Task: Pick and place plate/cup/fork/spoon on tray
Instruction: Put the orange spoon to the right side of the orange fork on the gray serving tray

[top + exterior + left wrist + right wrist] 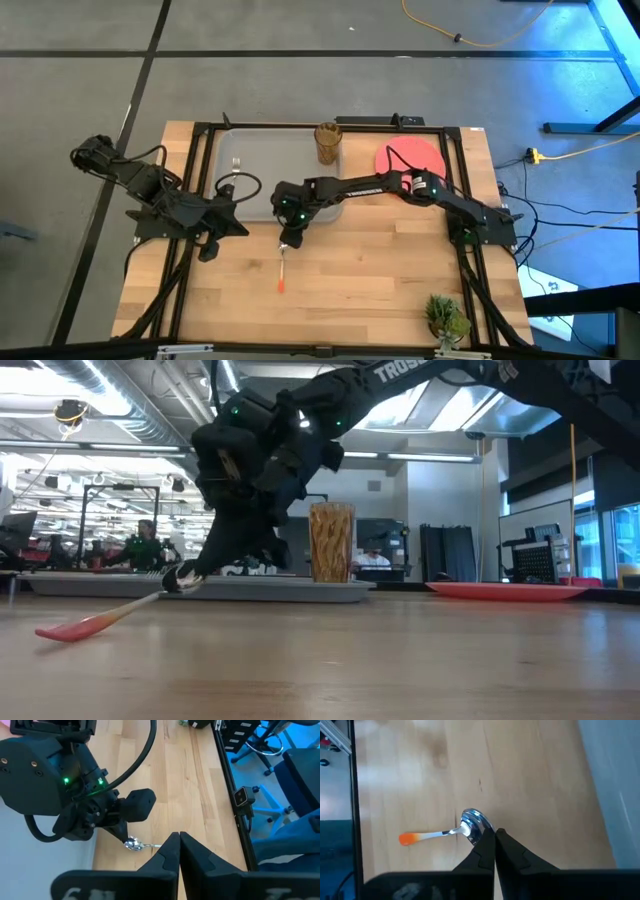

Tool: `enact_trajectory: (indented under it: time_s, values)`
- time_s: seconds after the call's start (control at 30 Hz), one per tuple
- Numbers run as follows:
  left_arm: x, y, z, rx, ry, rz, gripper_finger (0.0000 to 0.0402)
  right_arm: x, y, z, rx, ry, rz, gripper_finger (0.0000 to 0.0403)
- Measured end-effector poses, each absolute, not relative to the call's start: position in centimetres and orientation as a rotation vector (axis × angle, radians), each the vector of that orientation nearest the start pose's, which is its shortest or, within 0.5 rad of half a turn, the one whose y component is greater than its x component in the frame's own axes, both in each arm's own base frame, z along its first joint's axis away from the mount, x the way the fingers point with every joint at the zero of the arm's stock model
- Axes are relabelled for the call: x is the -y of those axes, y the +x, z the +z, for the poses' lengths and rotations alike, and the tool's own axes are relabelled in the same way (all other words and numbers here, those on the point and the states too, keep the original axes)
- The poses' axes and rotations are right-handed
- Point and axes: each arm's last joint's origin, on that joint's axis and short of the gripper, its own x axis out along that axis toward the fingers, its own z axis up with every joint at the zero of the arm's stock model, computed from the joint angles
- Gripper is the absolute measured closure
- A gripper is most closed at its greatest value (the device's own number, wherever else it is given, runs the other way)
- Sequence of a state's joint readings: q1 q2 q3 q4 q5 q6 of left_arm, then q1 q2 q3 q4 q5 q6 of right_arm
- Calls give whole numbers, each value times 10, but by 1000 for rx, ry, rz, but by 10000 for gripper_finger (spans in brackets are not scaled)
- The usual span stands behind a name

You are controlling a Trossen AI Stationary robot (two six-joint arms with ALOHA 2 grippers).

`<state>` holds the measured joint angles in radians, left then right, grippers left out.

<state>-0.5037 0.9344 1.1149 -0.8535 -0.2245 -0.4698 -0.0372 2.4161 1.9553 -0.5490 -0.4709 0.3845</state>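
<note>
Right end effector (288,238) pinches spoon (285,262) bowl.

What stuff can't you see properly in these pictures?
- Fork: tiny in the high view, so its tines cannot be made out.
- Spoon: part of its bowl sits under the right gripper in the right wrist view.
- Tray: only its edge shows in the low view, so what lies on it there is hidden.
- Plate: the right arm crosses over part of it in the high view.
</note>
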Motion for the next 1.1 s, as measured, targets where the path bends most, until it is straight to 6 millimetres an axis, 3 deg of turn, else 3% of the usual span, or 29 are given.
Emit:
enact_trajectory:
  time_s: [0.23, 0.87, 1.1]
  values:
    - [76, 151, 359, -676, -211, -115, 401, 7, 515, 145, -1033, 590, 195, 375]
    - [75, 150, 358, -688, -206, -113, 401, 5, 516, 145, -1019, 535, 208, 391]
    - [75, 149, 356, -705, -198, -108, 401, 6, 516, 145, -1016, 516, 171, 369]
